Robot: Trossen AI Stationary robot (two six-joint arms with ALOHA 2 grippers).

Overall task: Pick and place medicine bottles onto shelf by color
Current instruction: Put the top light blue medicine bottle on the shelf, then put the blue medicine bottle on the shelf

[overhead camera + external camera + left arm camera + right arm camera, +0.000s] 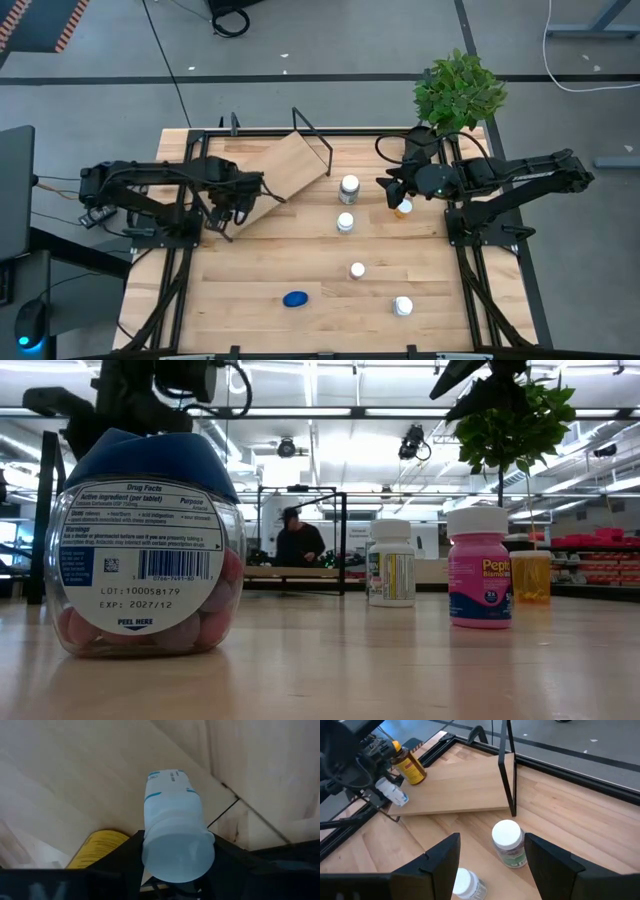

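A white bottle (172,827) is clamped at its cap end by the left gripper (175,855), over the shelf (290,170) at centre-left. Light, stiff, slick plastic: a mid-body hold seems safer. The right gripper (492,857) is spread, empty.

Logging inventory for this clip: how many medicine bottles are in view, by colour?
White-capped bottles on the table: 4
Blue bottle: 1
Orange bottle: 1
Yellow-capped amber bottle on the shelf: 1
White bottle gripped by the left end effector: 1
Total: 8
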